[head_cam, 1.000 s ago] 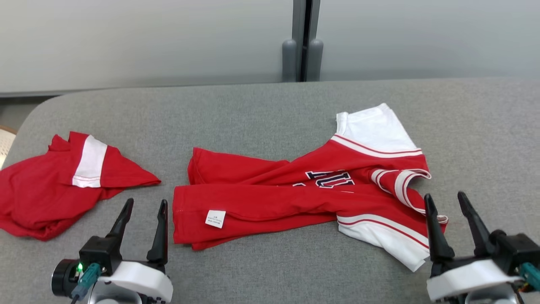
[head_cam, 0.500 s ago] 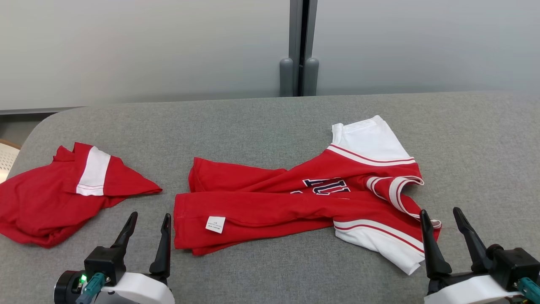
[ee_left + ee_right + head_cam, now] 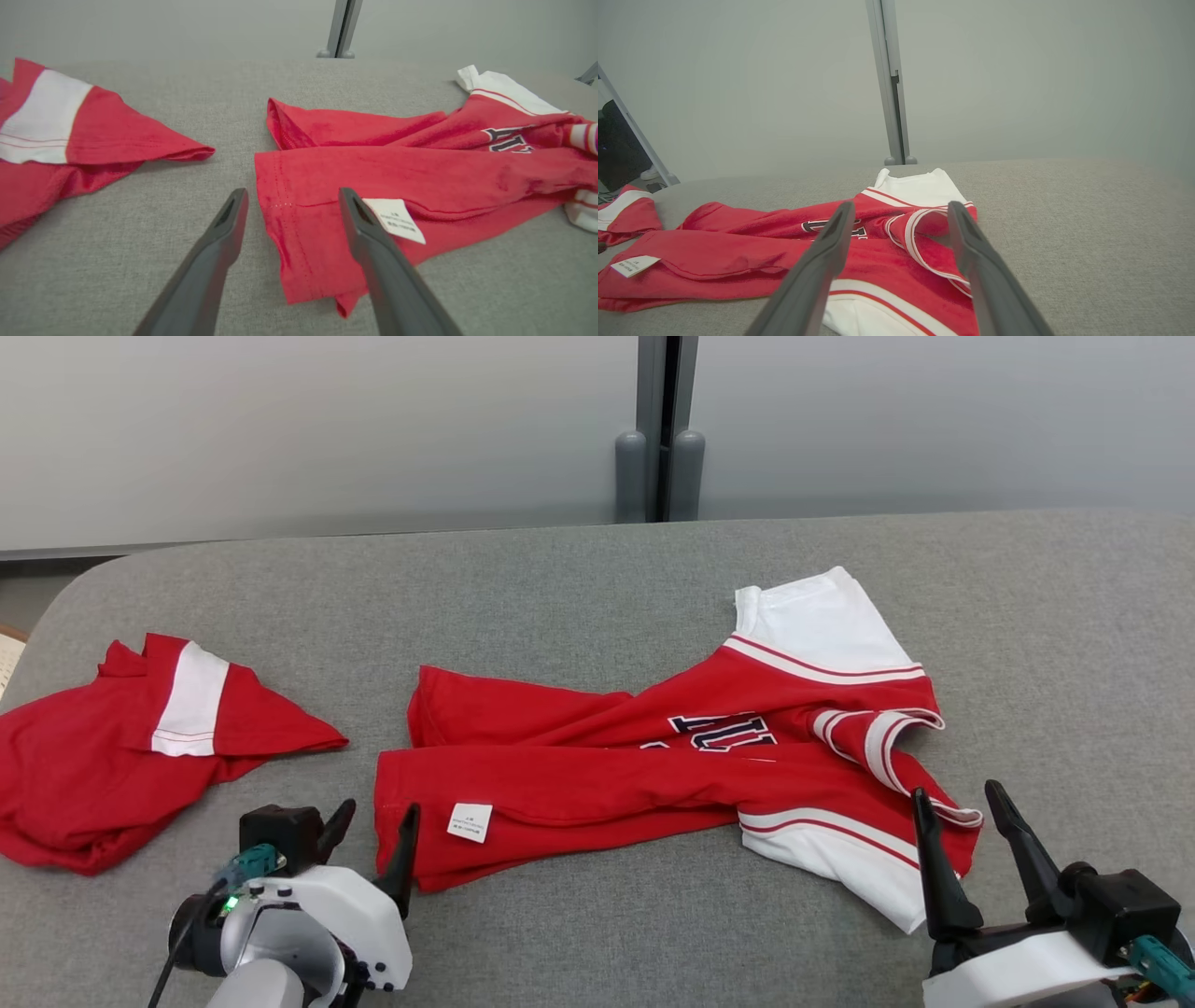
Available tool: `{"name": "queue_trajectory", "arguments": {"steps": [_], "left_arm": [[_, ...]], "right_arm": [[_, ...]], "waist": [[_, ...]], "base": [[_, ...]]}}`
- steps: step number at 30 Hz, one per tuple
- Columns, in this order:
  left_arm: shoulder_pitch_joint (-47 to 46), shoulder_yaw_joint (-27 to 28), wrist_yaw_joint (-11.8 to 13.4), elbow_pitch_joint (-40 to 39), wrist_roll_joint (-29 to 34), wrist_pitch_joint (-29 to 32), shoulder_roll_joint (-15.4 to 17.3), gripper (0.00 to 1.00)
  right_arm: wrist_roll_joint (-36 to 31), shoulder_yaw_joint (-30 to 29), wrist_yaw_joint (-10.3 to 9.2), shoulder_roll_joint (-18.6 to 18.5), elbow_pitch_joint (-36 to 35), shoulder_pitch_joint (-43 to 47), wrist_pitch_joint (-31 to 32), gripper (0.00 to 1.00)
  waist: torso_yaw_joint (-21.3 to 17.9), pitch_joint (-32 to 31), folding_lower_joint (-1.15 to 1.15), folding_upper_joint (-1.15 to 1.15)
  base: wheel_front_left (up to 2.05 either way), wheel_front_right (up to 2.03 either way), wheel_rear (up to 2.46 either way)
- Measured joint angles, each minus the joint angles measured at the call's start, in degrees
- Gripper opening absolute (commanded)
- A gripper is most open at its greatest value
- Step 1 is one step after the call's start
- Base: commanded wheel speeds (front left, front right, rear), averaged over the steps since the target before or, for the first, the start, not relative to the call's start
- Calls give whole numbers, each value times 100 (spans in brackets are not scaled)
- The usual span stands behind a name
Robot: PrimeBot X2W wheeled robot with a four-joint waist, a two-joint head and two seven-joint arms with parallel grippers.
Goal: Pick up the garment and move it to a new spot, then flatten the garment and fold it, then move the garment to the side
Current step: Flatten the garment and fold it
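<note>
Garment (image 3: 653, 775) laid crumpled mid-table (image 3: 579, 579), left gripper (image 3: 379, 807) spread wide, hem edge framed between its fingers, nothing held, right gripper (image 3: 957, 791) spread wide by collar end, nothing held, second shirt (image 3: 84, 765) bunched far left

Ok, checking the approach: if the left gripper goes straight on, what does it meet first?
Most likely the hem of the red jersey, beside its white label; the left gripper is open, that edge lined up between its fingers.
</note>
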Motion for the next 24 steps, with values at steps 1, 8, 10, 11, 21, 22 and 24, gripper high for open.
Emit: {"name": "queue_trajectory", "arguments": {"steps": [1, 8, 10, 11, 21, 22, 24], "left_arm": [[-60, -14, -34, 127, -88, 158, -33, 100], [-360, 91, -219, 637, -465, 567, -62, 9], [-388, 107, -315, 697, -591, 620, -79, 0], [-388, 96, -337, 735, -608, 647, -82, 0], [-495, 43, -428, 800, -587, 377, -9, 0], [-497, 37, -428, 803, -578, 354, -9, 0], [-497, 5, -423, 797, -555, 305, -2, 0]], "right_arm": [[1, 13, 0, 3, 11, -15, 0, 100], [24, 34, 0, 10, 98, -68, -36, 100], [25, 38, 0, 16, 115, -73, -52, 100], [25, 37, 0, 21, 126, -75, -53, 100], [51, 38, 0, 15, 292, -123, -55, 100], [74, 33, 0, -7, 398, -69, -19, 100], [77, 110, 0, -81, 644, 154, 102, 100]], "waist": [[-11, 34, 0, 0], [-112, 198, 0, 0], [-116, 227, 0, 0], [-116, 237, 0, 0], [-125, 264, 0, 0], [-123, 256, 0, 0], [-102, 263, 0, 0]], "base": [[0, 0, 0], [0, 0, 0], [0, 0, 0], [0, 0, 0], [0, 0, 0], [0, 0, 0], [0, 0, 0]]}}
